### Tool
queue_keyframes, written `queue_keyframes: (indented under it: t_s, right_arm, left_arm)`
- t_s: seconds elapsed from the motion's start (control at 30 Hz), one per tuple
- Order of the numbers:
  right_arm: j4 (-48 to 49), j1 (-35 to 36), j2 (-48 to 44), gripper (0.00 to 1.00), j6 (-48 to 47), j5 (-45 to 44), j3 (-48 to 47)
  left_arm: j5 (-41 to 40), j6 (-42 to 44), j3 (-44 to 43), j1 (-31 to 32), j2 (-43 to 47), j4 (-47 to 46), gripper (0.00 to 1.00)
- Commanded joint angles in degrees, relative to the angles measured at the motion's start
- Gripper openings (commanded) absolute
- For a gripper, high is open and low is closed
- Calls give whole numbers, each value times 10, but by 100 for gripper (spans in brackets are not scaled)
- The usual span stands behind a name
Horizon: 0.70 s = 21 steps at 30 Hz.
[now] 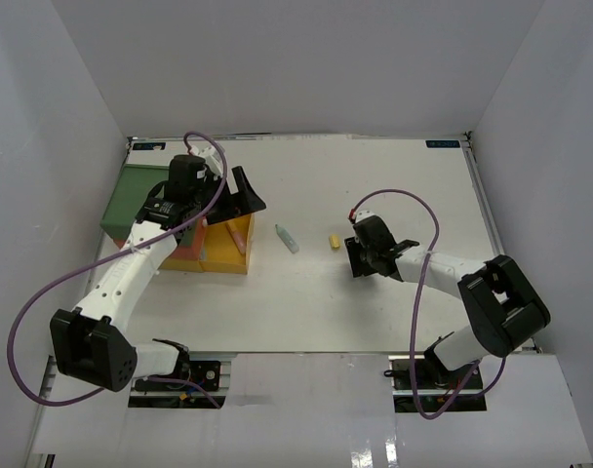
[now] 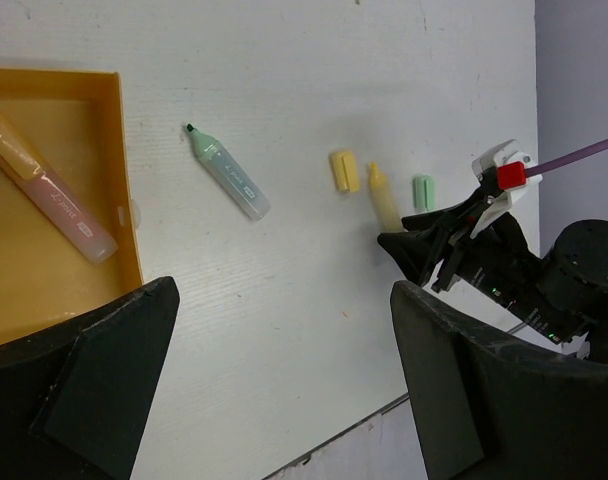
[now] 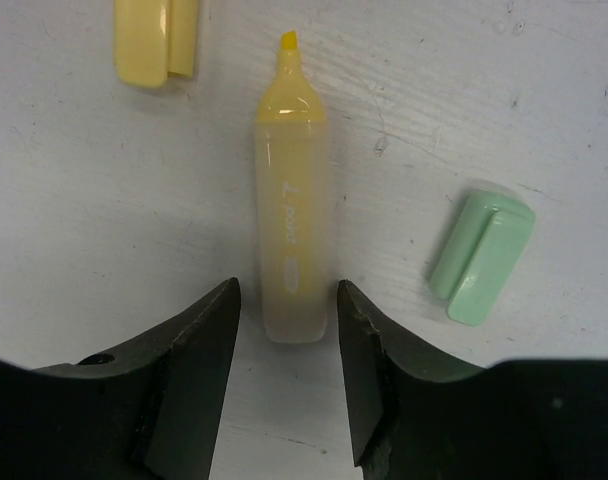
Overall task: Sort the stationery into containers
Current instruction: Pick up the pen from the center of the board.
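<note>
An uncapped yellow highlighter lies on the white table, tip pointing away. My right gripper straddles its rear end, jaws open with a thin gap on each side. Its yellow cap lies at the upper left and a green cap to the right. An uncapped teal highlighter lies further left. The containers stand at the left: green bin, red bin and yellow bin, which holds a pink highlighter. My left gripper hangs open and holds nothing beside the yellow bin.
The table's front edge runs by the bases of my arms. White walls close in the table on the left, back and right. A purple cable loops above the right arm.
</note>
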<state>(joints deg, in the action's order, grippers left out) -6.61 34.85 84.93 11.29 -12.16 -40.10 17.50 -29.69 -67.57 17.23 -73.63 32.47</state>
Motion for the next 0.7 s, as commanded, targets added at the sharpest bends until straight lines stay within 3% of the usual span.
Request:
queue_keyframes:
  t_s: [0.0,0.1,0.13,0.37,0.67]
  right_arm:
    - [-19,0,17,49,0,12,-17]
    - [-21,-1,14,40,0,13,-17]
    - [-21,0,8,33,1,12,-17]
    - [-28,0,-58,17,9,-1,-3]
    - [103,17,-220,12,58,85,55]
  left_arm:
    - [10,-8,-2,10,9,-14,98]
    - [11,-13,9,19,15,-21,98]
    - [13,-19,13,21,16,-23,98]
    - [21,-56,56,61,35,-62,98]
    - [-25,-146,120,164,60,-218,98]
